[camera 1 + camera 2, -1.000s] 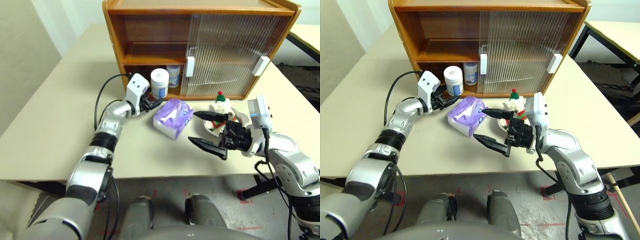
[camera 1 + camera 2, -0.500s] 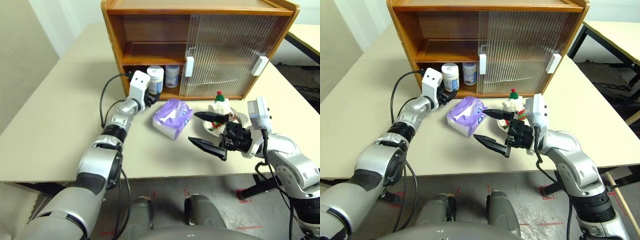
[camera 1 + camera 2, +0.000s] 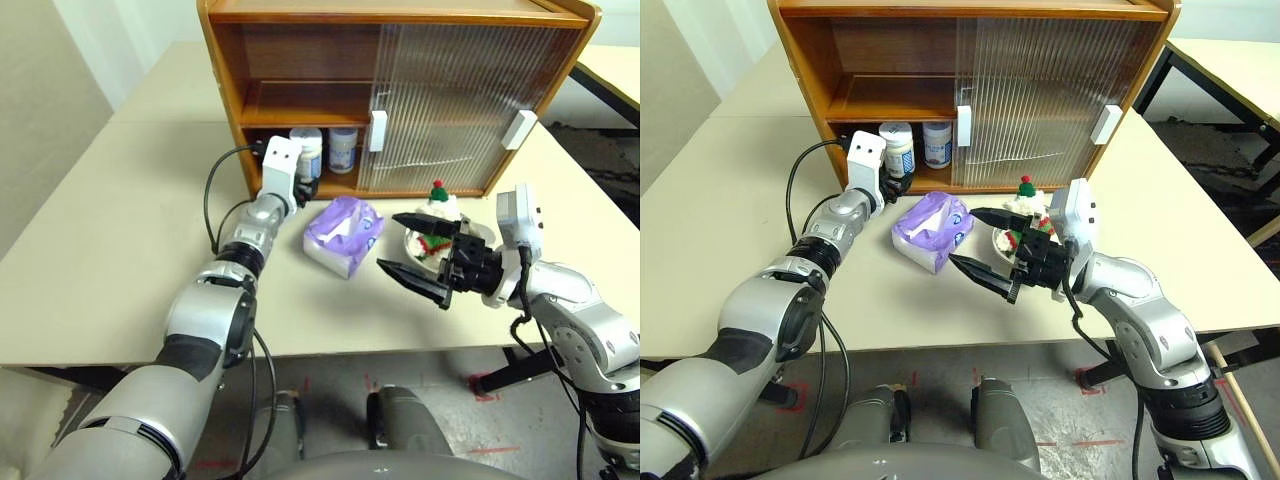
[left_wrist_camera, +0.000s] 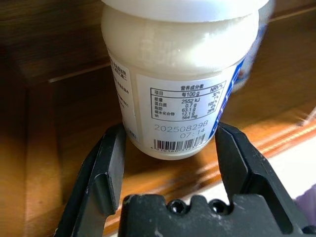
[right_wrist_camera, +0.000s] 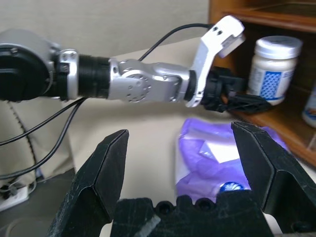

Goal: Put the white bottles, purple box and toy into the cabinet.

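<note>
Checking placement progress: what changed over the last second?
The left gripper moved a white bottle from the front edge of the cabinet's lower shelf further back, beside the other bottle. Its fingers flank it, grip unclear. Right gripper stayed open; purple box and toy unmoved.

A broad, pale beige tabletop [image 3: 120,230] fills most of the scene — beyond its right edge stands a second beige table on black legs [image 3: 1230,70], well apart.
</note>
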Tool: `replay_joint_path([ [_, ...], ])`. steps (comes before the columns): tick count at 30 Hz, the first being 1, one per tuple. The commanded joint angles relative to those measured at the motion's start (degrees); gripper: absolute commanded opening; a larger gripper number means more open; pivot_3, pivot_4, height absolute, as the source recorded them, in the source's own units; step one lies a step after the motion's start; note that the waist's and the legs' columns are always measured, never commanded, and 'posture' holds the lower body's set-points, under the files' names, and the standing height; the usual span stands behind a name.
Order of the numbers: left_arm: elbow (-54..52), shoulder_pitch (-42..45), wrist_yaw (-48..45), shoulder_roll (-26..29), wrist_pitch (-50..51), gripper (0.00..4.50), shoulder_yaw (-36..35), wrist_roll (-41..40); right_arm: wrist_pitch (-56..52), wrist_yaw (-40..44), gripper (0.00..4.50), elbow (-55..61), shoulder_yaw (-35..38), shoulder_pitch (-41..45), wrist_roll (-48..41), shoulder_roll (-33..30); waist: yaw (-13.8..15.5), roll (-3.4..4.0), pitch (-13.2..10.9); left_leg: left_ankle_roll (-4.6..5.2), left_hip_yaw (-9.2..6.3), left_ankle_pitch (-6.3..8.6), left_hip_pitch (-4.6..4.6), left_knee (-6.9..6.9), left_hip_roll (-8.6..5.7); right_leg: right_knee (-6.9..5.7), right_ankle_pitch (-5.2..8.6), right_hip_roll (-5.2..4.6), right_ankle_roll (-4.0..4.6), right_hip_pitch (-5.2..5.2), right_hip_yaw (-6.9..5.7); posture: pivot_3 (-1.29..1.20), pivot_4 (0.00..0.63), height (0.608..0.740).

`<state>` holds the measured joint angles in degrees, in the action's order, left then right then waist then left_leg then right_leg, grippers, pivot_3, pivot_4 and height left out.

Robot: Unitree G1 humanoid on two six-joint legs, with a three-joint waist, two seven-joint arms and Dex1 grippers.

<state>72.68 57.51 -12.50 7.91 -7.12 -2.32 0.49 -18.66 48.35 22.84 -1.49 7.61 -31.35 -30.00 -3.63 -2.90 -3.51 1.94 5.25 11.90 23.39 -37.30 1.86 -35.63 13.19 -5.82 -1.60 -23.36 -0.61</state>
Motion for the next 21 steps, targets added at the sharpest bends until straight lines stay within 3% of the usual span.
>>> replay_joint_path([
  [1, 0.7, 1.9, 0.9, 0.4, -0.2, 3.04, -1.0, 0.3, -1.4, -2.2, 4.5, 0.6, 1.2, -0.1, -0.4, 0.5, 0.0, -0.01, -0.1, 0.0, 0.0, 0.0, 0.0, 0.02, 0.0, 0.03, 0.0, 0.0, 0.0, 0.0, 0.0, -0.12, 0.054, 0.74],
  [21, 1.7, 2.5, 1.2, 0.2, 0.3, 3.04, -1.9, 0.4, -5.3, -8.3, 4.5, 4.5, 3.4, -1.8, -3.0, 1.2, 0.0, -0.11, -1.9, 0.0, 0.01, 0.0, 0.06, 0.08, -0.01, 0.09, 0.0, -0.02, 0.0, -0.04, 0.0, -0.15, 0.092, 0.74],
])
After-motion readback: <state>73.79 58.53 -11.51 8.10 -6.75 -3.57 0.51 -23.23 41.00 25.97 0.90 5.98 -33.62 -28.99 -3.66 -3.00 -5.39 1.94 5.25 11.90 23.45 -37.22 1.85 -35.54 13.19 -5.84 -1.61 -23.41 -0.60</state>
